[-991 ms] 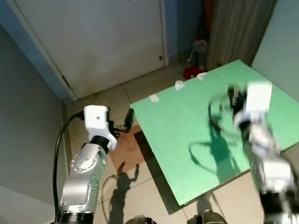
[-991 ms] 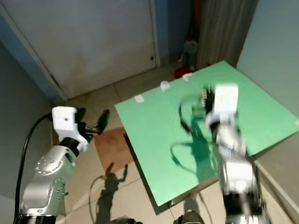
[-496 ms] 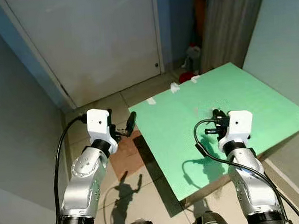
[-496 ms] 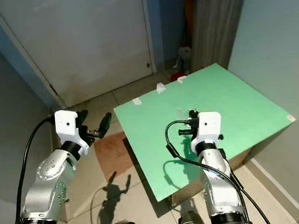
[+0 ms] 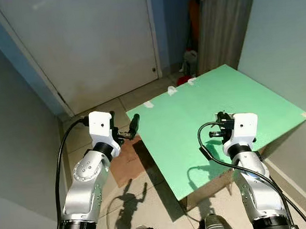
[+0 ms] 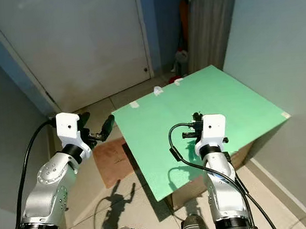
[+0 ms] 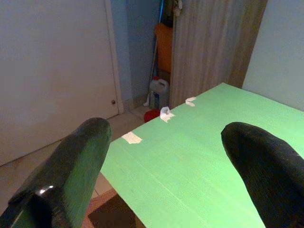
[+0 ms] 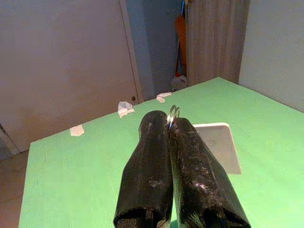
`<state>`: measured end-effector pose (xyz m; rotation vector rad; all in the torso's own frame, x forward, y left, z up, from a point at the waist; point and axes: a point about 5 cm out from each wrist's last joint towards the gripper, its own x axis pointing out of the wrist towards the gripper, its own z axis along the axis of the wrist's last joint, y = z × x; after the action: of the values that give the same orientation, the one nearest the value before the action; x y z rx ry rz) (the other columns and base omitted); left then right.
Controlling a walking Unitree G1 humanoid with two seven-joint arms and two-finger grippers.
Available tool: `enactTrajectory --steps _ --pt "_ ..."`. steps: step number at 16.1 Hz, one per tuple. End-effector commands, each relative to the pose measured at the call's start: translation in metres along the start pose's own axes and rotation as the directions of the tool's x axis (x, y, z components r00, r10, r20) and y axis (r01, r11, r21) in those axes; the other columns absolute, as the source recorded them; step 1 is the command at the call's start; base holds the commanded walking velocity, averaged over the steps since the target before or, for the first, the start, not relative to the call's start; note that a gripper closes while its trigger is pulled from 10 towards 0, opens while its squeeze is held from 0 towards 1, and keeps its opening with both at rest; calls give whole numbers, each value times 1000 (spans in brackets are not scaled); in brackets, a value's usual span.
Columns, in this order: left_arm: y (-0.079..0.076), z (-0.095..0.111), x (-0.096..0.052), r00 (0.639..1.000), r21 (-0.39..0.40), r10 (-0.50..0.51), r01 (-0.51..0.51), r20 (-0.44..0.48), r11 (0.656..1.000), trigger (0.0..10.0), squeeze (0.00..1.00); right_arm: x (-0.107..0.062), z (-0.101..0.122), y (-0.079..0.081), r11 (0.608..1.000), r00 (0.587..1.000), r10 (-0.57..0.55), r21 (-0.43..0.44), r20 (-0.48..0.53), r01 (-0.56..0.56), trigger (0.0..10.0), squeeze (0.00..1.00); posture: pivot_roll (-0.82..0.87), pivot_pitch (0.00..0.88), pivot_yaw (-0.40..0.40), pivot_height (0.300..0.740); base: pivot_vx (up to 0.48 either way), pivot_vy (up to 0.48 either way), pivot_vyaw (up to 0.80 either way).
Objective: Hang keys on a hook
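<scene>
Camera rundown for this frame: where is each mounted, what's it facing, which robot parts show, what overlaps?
Left and right eye views: head stereo pair, looking forward and down at the green board, door and tiled floor; both silver arms show, left end effector off the board's edge, right end effector over it.
Left wrist view: along its open fingers toward the board, tape scraps and curtain.
Right wrist view: along fingers pinching a key ring above the board and a white card.
Shared: board, tape scraps, door.
</scene>
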<state>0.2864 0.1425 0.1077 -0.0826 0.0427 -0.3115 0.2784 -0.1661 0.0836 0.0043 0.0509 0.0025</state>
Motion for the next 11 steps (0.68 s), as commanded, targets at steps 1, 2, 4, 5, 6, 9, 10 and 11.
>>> enactTrajectory --steps 1,2,4,5,6,9,10,11 --pt "4 -2 -1 1000 16 9 -9 -12 1000 10000 0 2 6 4 1000 1000 10 6 29 -10 0 0 -216 10 160 720 0 0 0" --pt "4 -2 -1 1000 16 9 -9 -12 1000 10000 0 2 6 4 1000 1000 10 6 29 -10 0 0 -216 10 160 720 0 0 0" --pt "4 -2 -1 1000 16 9 -9 -12 1000 10000 0 2 6 4 1000 1000 10 6 29 -10 0 0 -216 10 160 720 0 0 0" --pt "4 -2 -1 1000 16 9 -9 -12 1000 10000 0 2 6 4 1000 1000 10 6 29 -10 0 0 -216 10 160 720 0 0 0" --pt "3 -3 -2 1000 21 2 -2 -13 1000 10000 0 2 5 4 1000 999 8 4 32 -8 0 0 -220 13 164 720 0 0 0" --pt "-10 -13 -6 1000 41 -15 16 -18 999 10000 0 7 -3 14 995 995 104 -7 3 -104 0 0 -198 7 143 720 0 0 0" --pt "-7 -15 -8 999 71 -8 10 -31 997 10000 0 4 -5 15 994 994 109 -5 -2 -109 0 0 -199 13 146 720 0 0 0" --pt "-6 -16 -8 999 77 -6 9 -33 997 10000 0 4 -5 15 994 994 109 -5 -4 -109 0 0 -200 14 145 720 0 0 0"
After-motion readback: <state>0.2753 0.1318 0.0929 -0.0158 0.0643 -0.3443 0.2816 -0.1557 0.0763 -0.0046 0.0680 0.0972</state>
